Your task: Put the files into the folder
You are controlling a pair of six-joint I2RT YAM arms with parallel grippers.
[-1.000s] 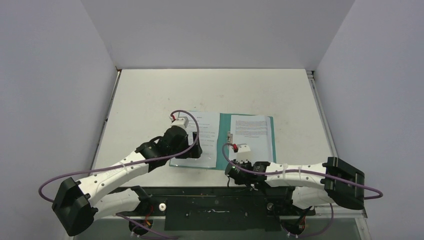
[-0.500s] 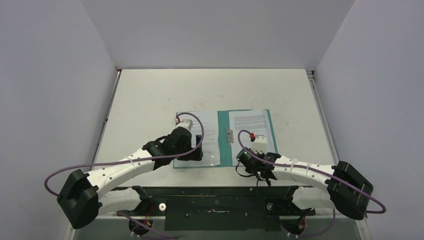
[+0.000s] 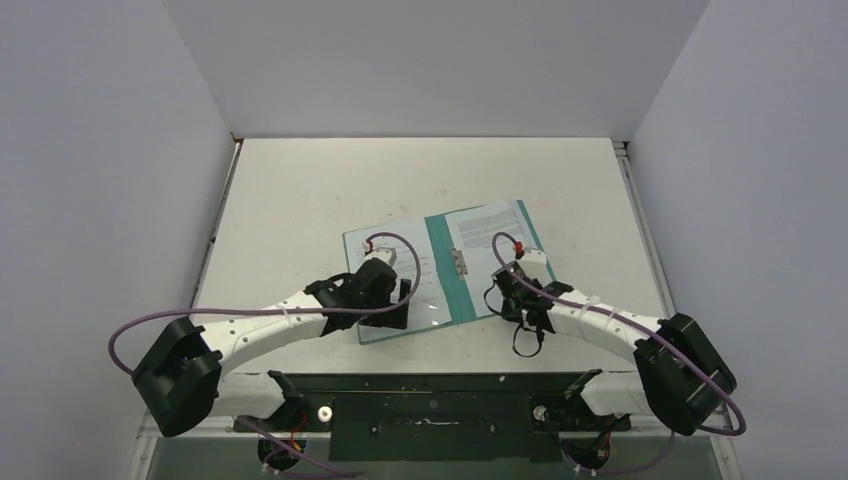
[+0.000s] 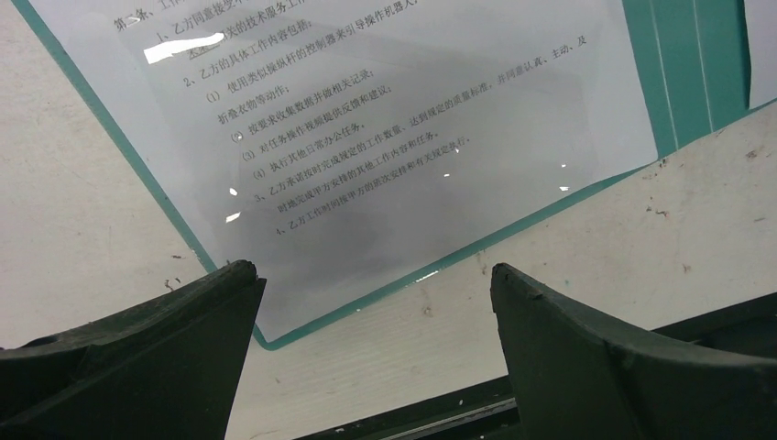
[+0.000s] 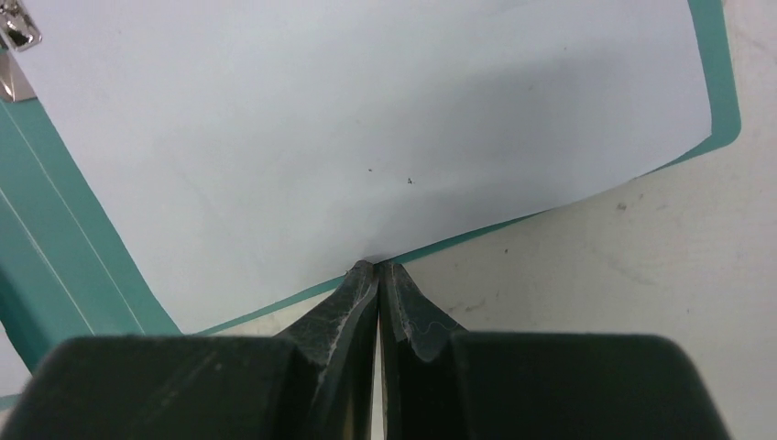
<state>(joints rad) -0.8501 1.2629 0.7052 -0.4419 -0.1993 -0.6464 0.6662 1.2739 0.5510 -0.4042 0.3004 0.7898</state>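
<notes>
From above, we see the teal folder [image 3: 447, 285] lying open on the pale table [image 3: 300, 190], turned so its spine runs from near right to far left. It sits in the middle of the table, a little toward the near edge. The files [image 3: 487, 225] are white printed sheets lying inside it, one on each flap, with a small silver fastener clip [image 3: 460, 262] at the spine between them. Both arms reach in from the near edge. The left gripper [image 3: 395, 308] is over the near part of the left flap, and the right gripper [image 3: 507, 298] is at the near edge of the right flap.

The overhead view does not show how the fingers stand; the wrist cameras do. In the left wrist view the two dark fingers are spread wide apart with nothing between them. The near left corner of the folder lies just beyond and between them. This view also shows a glossy sheen over the left sheet, whose lines of small black characters can be read here but not from above. We cannot tell whether these fingers touch the table.

In the right wrist view the fingers are clenched tight together. Their tips meet right at the near edge of the right-hand sheet, where the white paper gives way to the teal border. The tips touch that edge. We cannot tell whether a sliver of paper is pinched between them. The clip shows at the far left corner of this view.
</notes>
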